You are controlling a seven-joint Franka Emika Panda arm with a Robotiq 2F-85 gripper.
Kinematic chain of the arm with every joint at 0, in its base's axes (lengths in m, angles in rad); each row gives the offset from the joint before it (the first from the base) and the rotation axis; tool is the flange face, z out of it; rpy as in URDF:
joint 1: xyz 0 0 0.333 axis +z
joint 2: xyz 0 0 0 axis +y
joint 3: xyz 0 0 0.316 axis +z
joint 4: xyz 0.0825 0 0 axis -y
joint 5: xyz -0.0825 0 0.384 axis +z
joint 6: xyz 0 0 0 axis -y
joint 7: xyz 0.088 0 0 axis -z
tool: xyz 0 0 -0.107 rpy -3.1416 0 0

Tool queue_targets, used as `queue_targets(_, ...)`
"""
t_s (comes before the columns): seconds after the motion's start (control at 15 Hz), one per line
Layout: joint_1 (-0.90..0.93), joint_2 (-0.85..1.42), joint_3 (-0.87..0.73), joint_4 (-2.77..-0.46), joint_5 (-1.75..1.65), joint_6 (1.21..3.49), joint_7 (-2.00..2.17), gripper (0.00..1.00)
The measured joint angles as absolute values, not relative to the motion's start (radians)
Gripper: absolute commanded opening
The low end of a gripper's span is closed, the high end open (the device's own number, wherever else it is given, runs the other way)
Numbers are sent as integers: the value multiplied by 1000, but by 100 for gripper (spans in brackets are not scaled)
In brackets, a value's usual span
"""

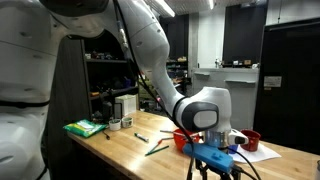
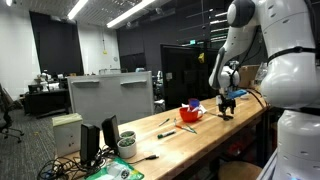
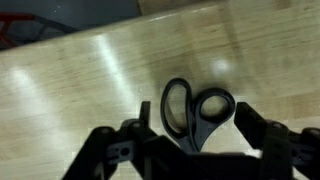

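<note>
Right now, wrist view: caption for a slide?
Open gripper straddling the handles of black scissors on a wooden table.

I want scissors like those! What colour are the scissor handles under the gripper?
Black. The handles of the scissors show best in the wrist view.

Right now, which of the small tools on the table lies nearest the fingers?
The black-handled scissors, lying flat between the open fingers in the wrist view. The pens lie apart, farther along the table toward the green packet.

White rounded arm (image 1: pixel 150 45), apparently black fingers (image 3: pixel 262 135)
</note>
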State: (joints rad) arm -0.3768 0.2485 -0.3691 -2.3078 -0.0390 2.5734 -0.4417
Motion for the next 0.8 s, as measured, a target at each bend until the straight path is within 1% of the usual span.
queue_targets(0.2,-377,254,-366,-2302,-42,2573,-442,54)
queue_targets(0.27,-377,256,-364,-2300,-43,2573,-441,58)
queue_targets(0.33,-377,259,-363,-2299,-44,2573,-441,58)
queue_targets(0.4,-377,261,-361,-2297,-44,2573,-441,60)
queue_targets(0.47,-377,263,-360,-2296,-44,2573,-441,58)
queue_targets(0.53,-377,265,-360,-2294,-45,2573,-441,58)
queue_targets(0.8,-377,281,-359,-2286,-49,2573,-441,54)
